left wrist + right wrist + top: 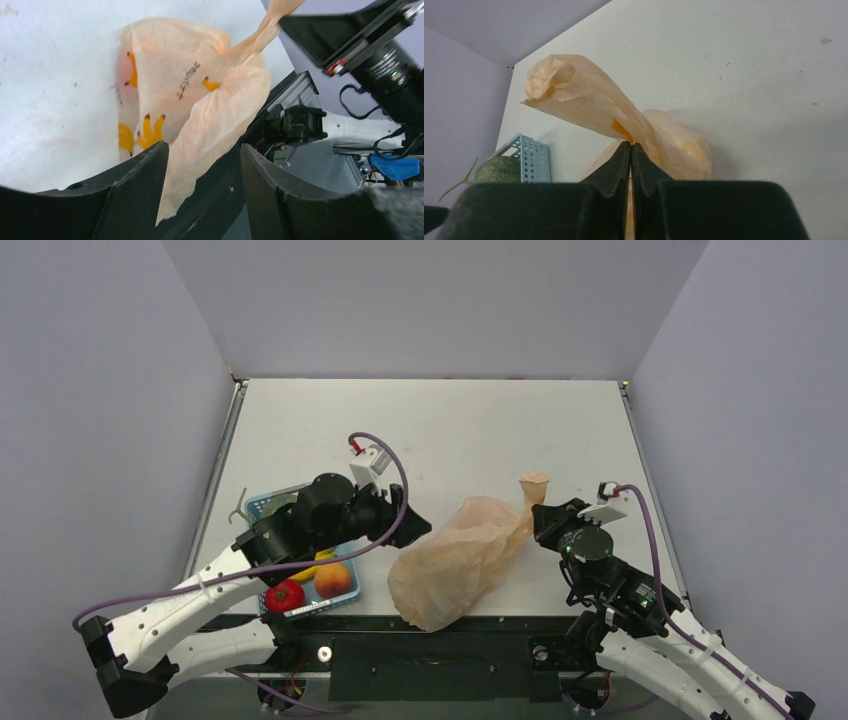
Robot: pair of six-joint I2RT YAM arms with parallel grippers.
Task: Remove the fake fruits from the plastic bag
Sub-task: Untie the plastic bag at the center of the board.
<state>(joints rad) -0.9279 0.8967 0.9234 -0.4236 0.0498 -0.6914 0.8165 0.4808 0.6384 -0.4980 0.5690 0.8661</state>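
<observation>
Where the plastic bag (455,562) is lying: resting at the 6 o'clock edge of the bench (430,430), long axis running 7 to 1 o'clock, no fruit showing.
Right tool (542,517): pinching shut on the bag's twisted neck at 1 o'clock.
Left tool (418,526): gaping, holding nothing; bag body sitting at its 3 o'clock, making this the nearer arm.
Room: open bench stretching toward 12 o'clock.

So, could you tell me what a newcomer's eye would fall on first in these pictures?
The crinkly peach plastic bag sprawls at the near middle of the table, its twisted neck pinched in the shut fingers of the right gripper. The left gripper faces the bag from the left, fingers apart, holding nothing. At the near left, a blue basket holds a red fruit and a peach.
</observation>
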